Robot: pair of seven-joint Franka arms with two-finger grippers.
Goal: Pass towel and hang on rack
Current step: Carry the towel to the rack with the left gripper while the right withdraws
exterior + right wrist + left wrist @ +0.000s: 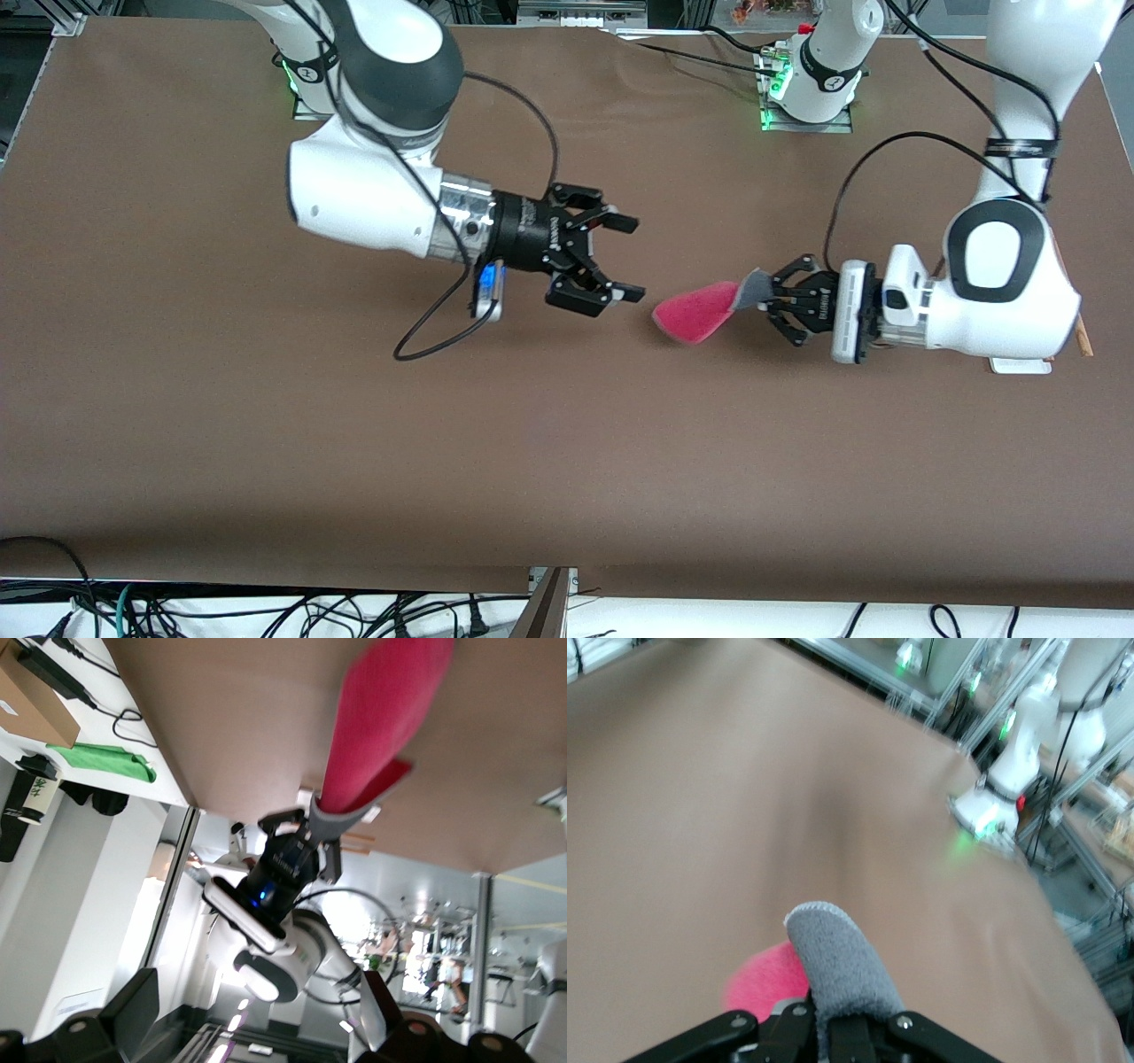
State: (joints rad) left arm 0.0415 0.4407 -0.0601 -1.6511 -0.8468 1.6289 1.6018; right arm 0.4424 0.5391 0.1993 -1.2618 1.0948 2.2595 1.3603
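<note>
- The pass looks just done: the left tool (pixel 769 298) hangs over the middle of the desk (pixel 266 443) toward the left arm's end, clamped on one end of the towel (pixel 700 310), which it carries clear of the surface.
- The towel juts out from that tool toward the right arm, its pinkish-red face showing in the front view and a grey, pale-edged flap folded back at the pinch; the left wrist view shows the same grey end (pixel 842 966) rising between the fingers with pink below.
- The right tool (pixel 611 257) hangs over the middle of the desk, its fingers spread apart and empty, pointed at the towel's free end; a small gap separates them, with no contact.
- The right wrist view looks straight along at the towel (pixel 381 726) and the left tool (pixel 306 828) holding it.
- The rack (pixel 1023 363) is mostly hidden under the left arm: only a white base corner and a wooden rod tip show, at the left arm's end of the desk.
- Next, I judge, the left tool must carry the towel to the rack and hang it; the limp cloth may sag or slip out.
</note>
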